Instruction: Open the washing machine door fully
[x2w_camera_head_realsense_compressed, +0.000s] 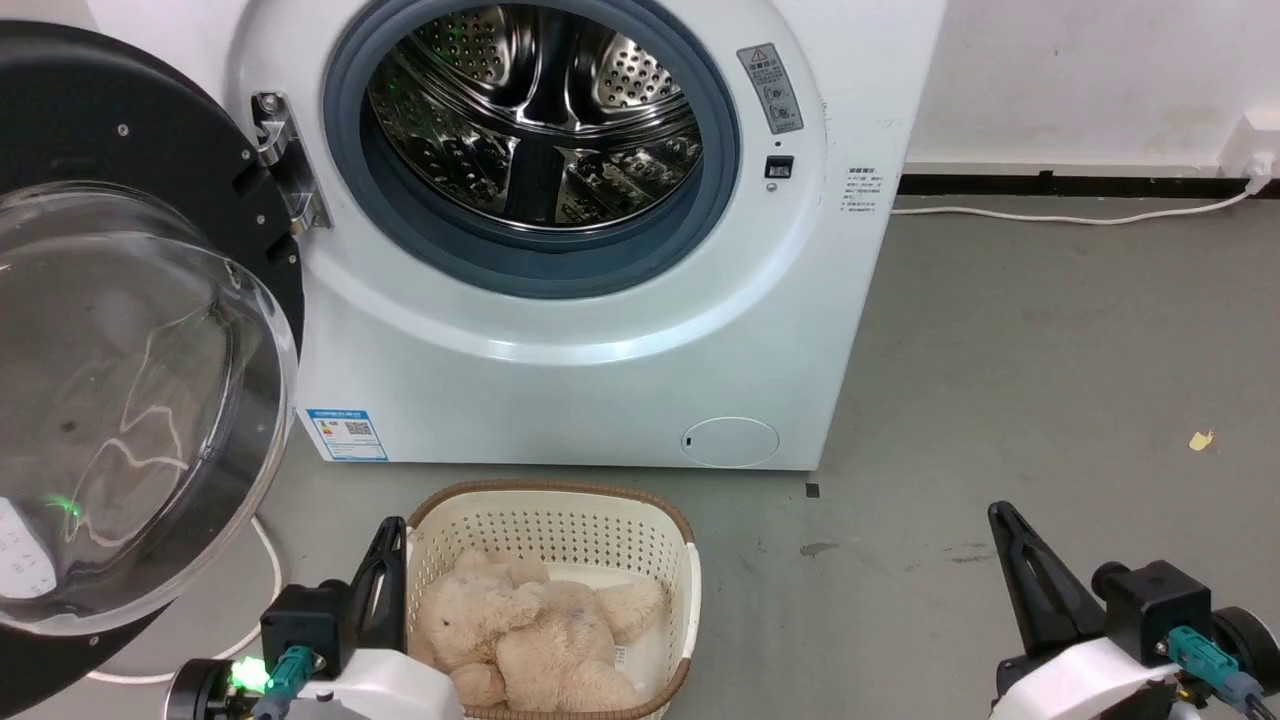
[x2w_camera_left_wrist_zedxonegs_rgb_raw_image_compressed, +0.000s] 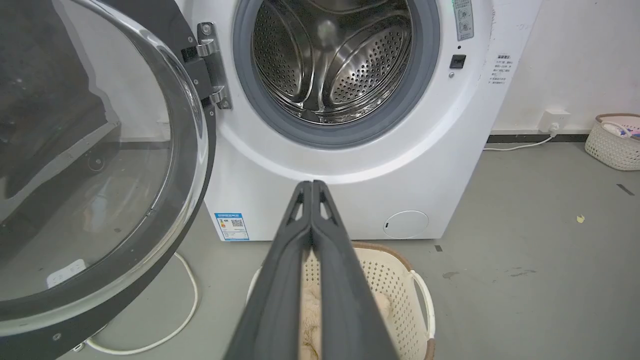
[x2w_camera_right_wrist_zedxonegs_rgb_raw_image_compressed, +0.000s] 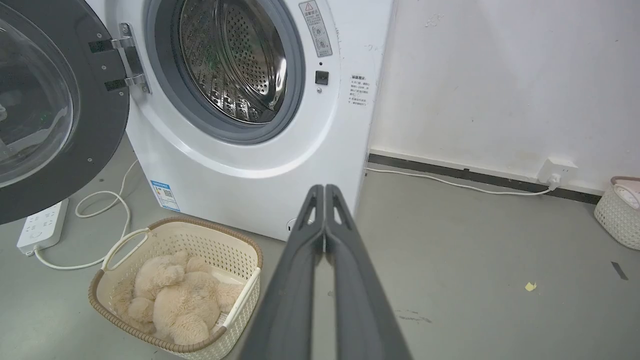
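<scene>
Head view: big round black-ringed glass washing machine door (x2w_camera_head_realsense_compressed: 130, 400) swung wide open.
It hangs up-left of the left claw (x2w_camera_left_wrist_zedxonegs_rgb_raw_image_compressed: 311, 184), not touching; that and the right claw (x2w_camera_right_wrist_zedxonegs_rgb_raw_image_compressed: 325, 187) have fingers pressed together, empty.

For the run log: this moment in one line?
door: open wide | drum: empty | left gripper: shut, free | right gripper: shut, free

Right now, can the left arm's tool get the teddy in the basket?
Probably yes. The left tool is right by the basket, whose top is open, and nothing covers the teddy. The tool is shut, so it must open first.
</scene>
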